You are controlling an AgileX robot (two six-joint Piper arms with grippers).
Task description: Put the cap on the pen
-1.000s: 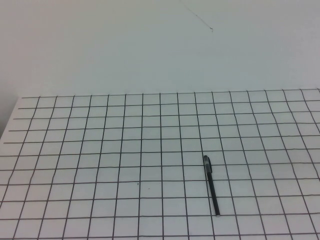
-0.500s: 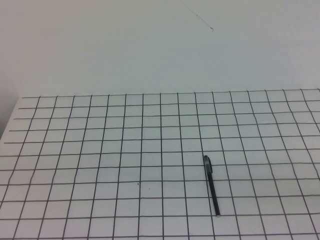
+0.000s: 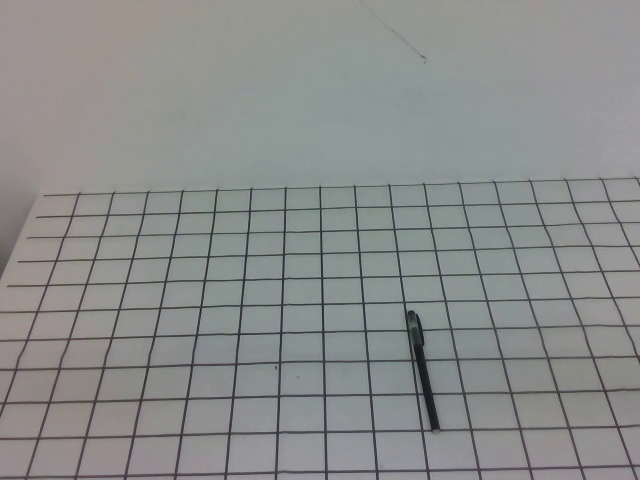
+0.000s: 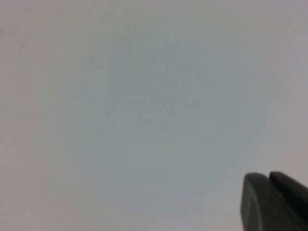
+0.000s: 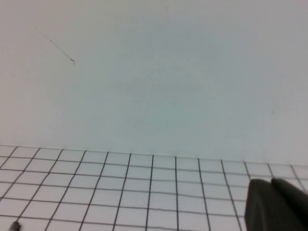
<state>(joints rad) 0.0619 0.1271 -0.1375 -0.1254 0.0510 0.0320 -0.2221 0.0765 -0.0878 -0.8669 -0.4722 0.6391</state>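
The left gripper (image 4: 274,202) shows only as a dark corner of its body in the left wrist view, set against a plain pale wall (image 4: 144,96); whether its claw is spread or pressed together cannot be told, and nothing is seen in it. The right gripper (image 5: 276,204) likewise shows only as a dark edge in the right wrist view, its claw's state impossible to tell. Ahead of it lies the white table (image 5: 120,192) ruled with a black grid, and beyond that the wall, crossed by a thin dark hairline. Neither gripper reaches into the high view.

The pen (image 3: 421,371) lies flat on the grid, well apart from both grippers, right of the table's middle and towards its near edge. Its thicker, capped-looking end points away from the robot. No brand, label or writing can be read anywhere
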